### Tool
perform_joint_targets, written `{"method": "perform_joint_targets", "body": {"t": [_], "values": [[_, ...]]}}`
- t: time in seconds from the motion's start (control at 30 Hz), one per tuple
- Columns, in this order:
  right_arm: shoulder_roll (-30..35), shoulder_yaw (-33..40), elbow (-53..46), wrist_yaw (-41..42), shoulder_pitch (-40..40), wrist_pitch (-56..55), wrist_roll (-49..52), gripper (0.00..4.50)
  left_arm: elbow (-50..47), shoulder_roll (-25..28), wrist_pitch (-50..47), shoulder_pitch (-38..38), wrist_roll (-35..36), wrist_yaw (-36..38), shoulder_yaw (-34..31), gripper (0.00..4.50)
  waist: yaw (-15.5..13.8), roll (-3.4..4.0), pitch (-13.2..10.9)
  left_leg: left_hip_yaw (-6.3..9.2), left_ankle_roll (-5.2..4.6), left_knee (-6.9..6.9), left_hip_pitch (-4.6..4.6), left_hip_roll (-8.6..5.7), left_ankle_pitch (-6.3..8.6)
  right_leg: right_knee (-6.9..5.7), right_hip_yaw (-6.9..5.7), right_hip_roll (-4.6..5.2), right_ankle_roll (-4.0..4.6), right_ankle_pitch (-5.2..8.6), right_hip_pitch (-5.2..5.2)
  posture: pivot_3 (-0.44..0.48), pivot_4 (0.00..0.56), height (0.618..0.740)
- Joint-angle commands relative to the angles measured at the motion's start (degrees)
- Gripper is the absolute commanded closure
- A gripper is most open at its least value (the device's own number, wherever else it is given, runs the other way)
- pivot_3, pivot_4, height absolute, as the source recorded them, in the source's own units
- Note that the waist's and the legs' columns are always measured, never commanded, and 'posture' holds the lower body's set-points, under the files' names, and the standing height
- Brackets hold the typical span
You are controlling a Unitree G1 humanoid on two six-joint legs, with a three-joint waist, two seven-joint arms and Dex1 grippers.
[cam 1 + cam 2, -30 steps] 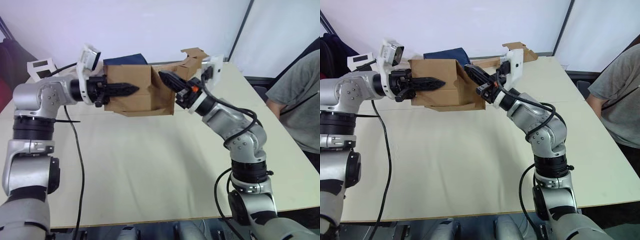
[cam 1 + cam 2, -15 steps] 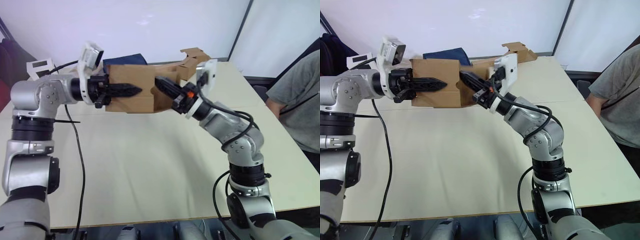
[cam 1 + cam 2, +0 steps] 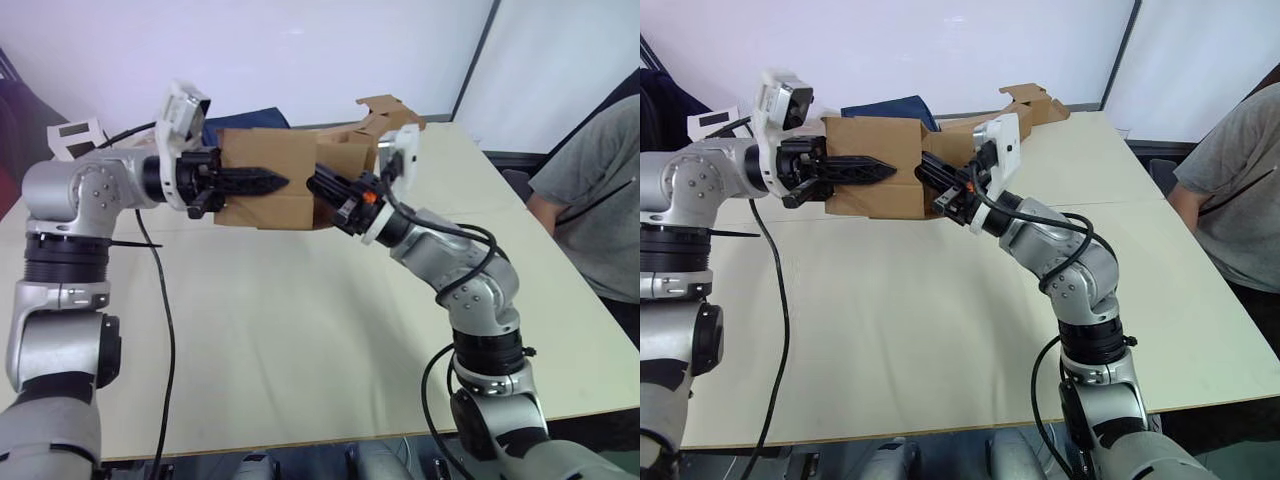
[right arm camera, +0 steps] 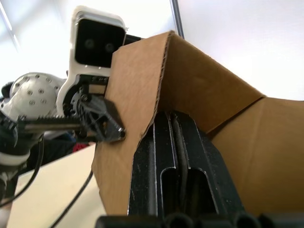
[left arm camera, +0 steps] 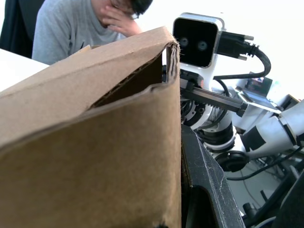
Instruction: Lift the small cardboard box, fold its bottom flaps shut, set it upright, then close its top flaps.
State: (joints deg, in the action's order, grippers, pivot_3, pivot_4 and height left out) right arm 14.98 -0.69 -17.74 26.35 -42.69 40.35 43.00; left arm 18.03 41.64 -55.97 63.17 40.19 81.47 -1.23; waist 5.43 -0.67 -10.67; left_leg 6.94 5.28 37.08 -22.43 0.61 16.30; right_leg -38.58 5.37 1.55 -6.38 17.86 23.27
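A two-armed humanoid holds the small cardboard box in the air above the pale table, at about the height of its raised arms, a seated person looking on from the robot's right. The left gripper has its black fingers closed along the box's near wall, apparently pinching it, the box carried on its side. The right gripper, its two fingers pressed together, pushes into the box's open right-hand end, where the bottom flaps appear partly turned inward. By the look of it the lift is done and the flap folding is under way; setting the box upright and closing the top flaps, not clearly seen here, are yet to come.
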Motion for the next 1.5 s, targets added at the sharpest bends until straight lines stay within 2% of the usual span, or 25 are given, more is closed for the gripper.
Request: {"method": "perform_joint_targets", "body": {"t": [0.03, 0.27, 0.37, 0.47, 0.73, 0.9, 1.2, 1.5], "values": [[4.66, 2.31, -6.15, 2.43, 0.33, 0.60, 1.01, 4.46, 0.43, 0.48, 1.31, 0.32, -0.60, -0.11, -0.89, 4.50, 0.04, 0.00, 0.00, 0.00, 0.00, 0.00, -0.01, 0.00, 0.00, 0.01, 0.00, 0.00, 0.00, 0.00, 0.00, 0.000, 0.150, 0.740], [14.09, 7.06, -9.02, 5.42, 1.59, 5.83, 5.45, 4.46, 1.59, -0.33, 2.05, 0.71, -1.09, 0.07, -0.84, 4.50, 0.03, 0.01, -0.01, 0.00, -0.04, 0.00, -0.01, 0.00, 0.02, 0.00, 0.00, -0.01, 0.00, 0.00, 0.00, 0.000, 0.150, 0.740], [19.38, 6.97, -12.58, 8.82, 5.38, 9.15, 7.87, 4.46, 2.23, -0.56, 2.61, 1.29, -1.24, 0.31, -0.86, 4.50, -0.17, 0.01, -0.01, 0.00, -0.05, 0.00, -0.02, 0.00, 0.03, 0.03, 0.00, 0.00, 0.00, 0.00, -0.01, 0.000, 0.150, 0.740], [21.21, 6.04, -15.12, 9.66, 9.17, 9.96, 8.74, 4.46, 2.41, -0.89, 2.73, 1.85, -1.26, 0.26, -0.97, 4.50, -0.08, 0.00, 0.00, 0.00, -0.07, 0.01, -0.03, -0.01, 0.04, 0.06, 0.00, 0.01, -0.01, 0.00, -0.05, 0.000, 0.150, 0.740], [18.82, -0.59, -14.22, 7.35, 11.77, 5.84, 0.45, 4.46, 0.48, -1.28, 1.85, 2.77, -0.30, 0.15, -1.32, 4.50, 0.00, 0.00, -0.01, 0.00, -0.07, 0.03, -0.02, 0.00, 0.04, 0.03, 0.00, -0.01, -0.01, 0.01, -0.03, 0.000, 0.150, 0.740], [16.32, -0.37, -11.16, 5.49, 10.11, 1.81, -3.94, 4.46, -3.29, -0.87, -0.11, 2.28, 1.41, 0.09, -1.70, 4.50, -0.18, 0.00, -0.01, 0.00, -0.07, 0.04, -0.03, -0.01, 0.04, 0.03, 0.00, 0.01, -0.01, 0.00, -0.04, 0.000, 0.150, 0.740], [12.06, 2.25, -8.60, 5.22, 7.46, 1.09, -1.45, 4.46, -7.10, -0.37, -1.47, 0.26, 2.74, -0.42, -1.46, 4.50, -0.06, 0.00, -0.01, 0.00, -0.07, 0.04, -0.02, 0.00, 0.04, 0.03, 0.00, 0.00, -0.01, 0.00, -0.04, 0.000, 0.150, 0.740], [8.54, -0.26, -7.94, 6.78, 6.28, 0.19, -1.48, 4.46, -6.38, -0.96, -1.11, 0.33, 2.69, -0.97, -1.36, 4.50, 0.02, 0.00, -0.01, 0.00, -0.07, 0.04, -0.02, 0.00, 0.04, 0.02, 0.00, -0.01, -0.01, 0.00, -0.04, 0.000, 0.150, 0.740]]}}
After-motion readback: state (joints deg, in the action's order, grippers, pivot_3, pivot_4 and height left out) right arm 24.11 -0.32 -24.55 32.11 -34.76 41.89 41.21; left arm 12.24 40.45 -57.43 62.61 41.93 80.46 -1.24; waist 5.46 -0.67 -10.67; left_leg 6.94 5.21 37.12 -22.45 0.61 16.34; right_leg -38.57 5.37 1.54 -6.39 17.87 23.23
